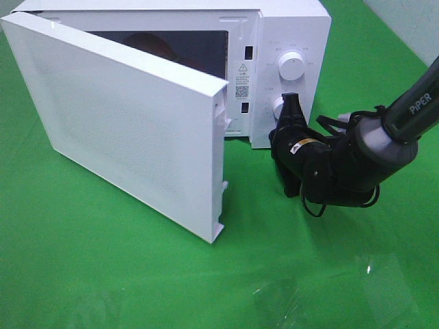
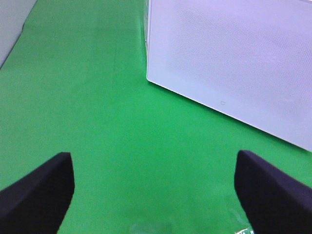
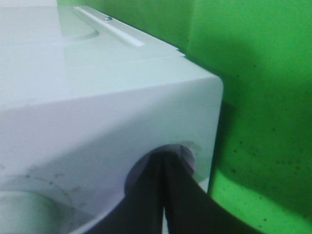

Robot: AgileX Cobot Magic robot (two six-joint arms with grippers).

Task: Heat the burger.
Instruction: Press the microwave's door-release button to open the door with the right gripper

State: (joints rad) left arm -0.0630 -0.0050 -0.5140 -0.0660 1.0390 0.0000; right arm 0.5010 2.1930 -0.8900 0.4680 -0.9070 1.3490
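The white microwave point(image 1: 288, 27) stands at the back with its door point(image 1: 123, 130) swung wide open. In its dark cavity a brown domed shape point(image 1: 152, 46) shows, apparently the burger's bun; the door hides the rest. My right gripper point(image 1: 289, 103) is at the control panel, its fingers point(image 3: 161, 195) pressed together with the tips against the lower knob point(image 3: 187, 152). My left gripper point(image 2: 156, 195) is open and empty over the green cloth, facing the outside of the door point(image 2: 234, 58); it is out of the exterior view.
The upper knob point(image 1: 291, 66) sits above the right gripper. The open door juts far forward over the left and middle of the green cloth point(image 1: 103, 274). The right arm point(image 1: 405, 116) comes in from the right edge.
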